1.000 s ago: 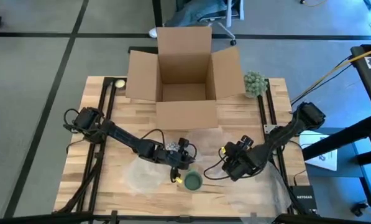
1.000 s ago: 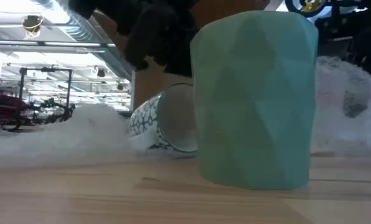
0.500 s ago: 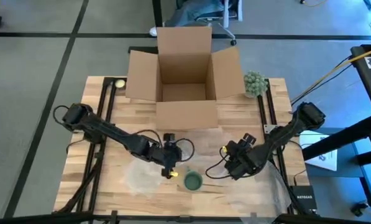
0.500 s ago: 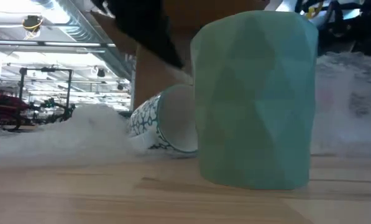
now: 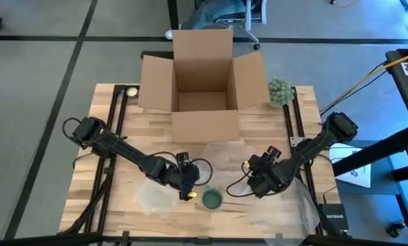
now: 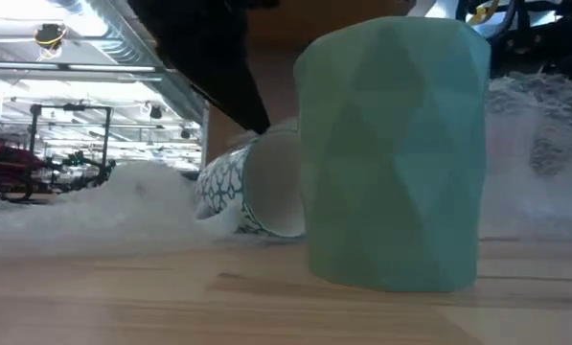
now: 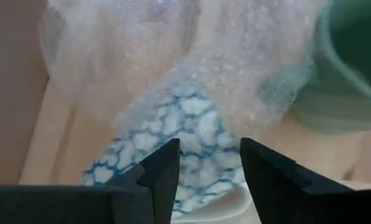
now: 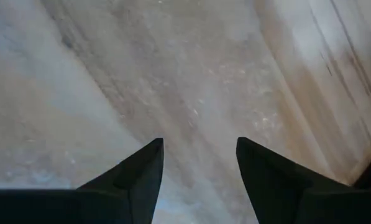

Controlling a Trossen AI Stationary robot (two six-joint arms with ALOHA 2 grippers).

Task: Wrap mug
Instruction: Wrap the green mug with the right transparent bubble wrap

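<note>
A white mug with a blue crackle pattern [image 7: 185,137] lies on its side on the table, its mouth toward the near edge [image 6: 271,187]. Bubble wrap [image 7: 173,50] lies under it and over its far part. A green faceted cup [image 5: 212,199] stands upright just to its right. My left gripper [image 7: 207,149] is open right above the mug, slanting down at it. My right gripper [image 5: 253,183] is open farther right, low over another sheet of bubble wrap [image 8: 110,74]. My left gripper comes at the patterned mug's upper side [image 6: 263,134] from above, slanting down, with its open fingers [image 7: 166,165] over the mug's wall near the mouth. I cannot tell whether the fingers touch it. The mug lies on its side on the table.
An open cardboard box [image 5: 204,82] stands at the table's far middle. A green knobbly ball [image 5: 279,91] lies to its right and a small pale ball [image 5: 130,91] to its left. A crumpled sheet of bubble wrap [image 5: 156,195] lies near the front left.
My left gripper has moved away from the green cup toward the table's left, then come down onto the patterned mug. The green cup has stayed where it was.
</note>
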